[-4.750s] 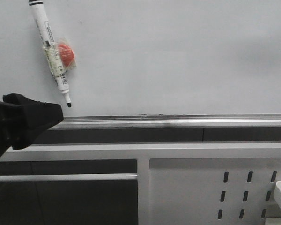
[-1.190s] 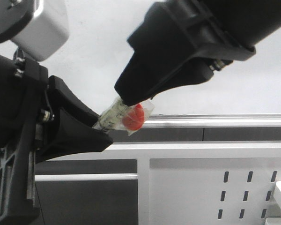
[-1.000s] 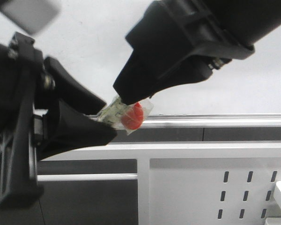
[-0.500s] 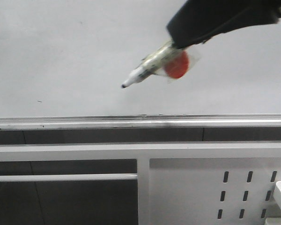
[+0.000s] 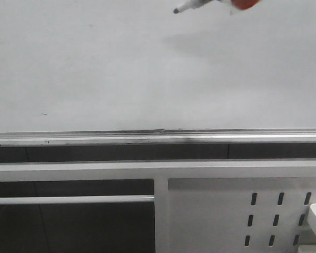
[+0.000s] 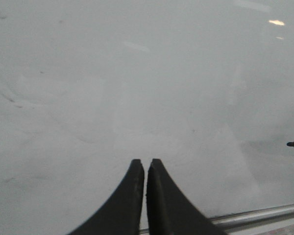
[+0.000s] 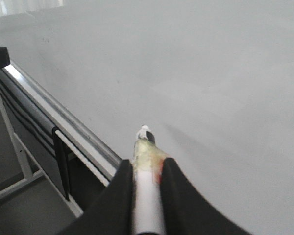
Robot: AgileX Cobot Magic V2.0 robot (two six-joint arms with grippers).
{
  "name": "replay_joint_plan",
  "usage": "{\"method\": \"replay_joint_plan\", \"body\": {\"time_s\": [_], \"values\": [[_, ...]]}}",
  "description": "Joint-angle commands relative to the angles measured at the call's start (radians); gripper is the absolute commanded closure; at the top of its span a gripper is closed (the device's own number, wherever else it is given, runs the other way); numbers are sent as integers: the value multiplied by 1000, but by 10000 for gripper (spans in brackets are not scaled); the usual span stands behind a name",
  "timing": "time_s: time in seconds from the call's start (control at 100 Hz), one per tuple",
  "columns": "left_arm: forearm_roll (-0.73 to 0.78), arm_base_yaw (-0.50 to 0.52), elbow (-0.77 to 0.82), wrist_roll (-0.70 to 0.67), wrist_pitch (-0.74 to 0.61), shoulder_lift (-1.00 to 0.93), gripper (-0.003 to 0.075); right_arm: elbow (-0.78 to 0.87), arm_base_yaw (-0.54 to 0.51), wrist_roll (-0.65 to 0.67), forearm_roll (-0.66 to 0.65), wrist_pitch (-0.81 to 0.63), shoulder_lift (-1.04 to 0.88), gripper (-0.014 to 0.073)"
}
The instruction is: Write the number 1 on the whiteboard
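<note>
Currently: right gripper (image 7: 146, 169) clamps marker pen (image 7: 147, 196); no stroke visible on whiteboard (image 5: 147, 68).

Whiteboard fills the area ahead of both tools, its silver tray rail (image 5: 158, 137) below them. Left gripper (image 6: 146, 169) faces bare board, fingers pressed together, empty. Marker pen sits between the right fingers; its black tip (image 5: 176, 10) points toward the board surface, contact not determinable.

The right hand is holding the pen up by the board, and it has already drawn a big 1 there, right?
Not quite. The right hand does hold the pen up by the board, but no 1 is drawn yet. The front view shows the board blank apart from a tiny speck, with the pen tip near the top.
</note>
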Motion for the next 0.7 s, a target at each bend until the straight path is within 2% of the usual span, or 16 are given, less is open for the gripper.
{"method": "replay_joint_plan", "body": {"time_s": [0.0, 0.12, 0.27, 0.69], "values": [[-1, 2, -14, -10, -128, -4, 740, -28, -6, -2, 0, -129, 2, 664], [-1, 2, -14, -10, -147, -4, 740, -31, -6, -4, -7, -146, 48, 664], [-1, 2, -14, -10, -156, -4, 740, -31, -6, -4, -32, -233, 106, 664], [-1, 2, -14, -10, -160, -4, 740, -33, -6, -4, -77, -312, 265, 664]]}}
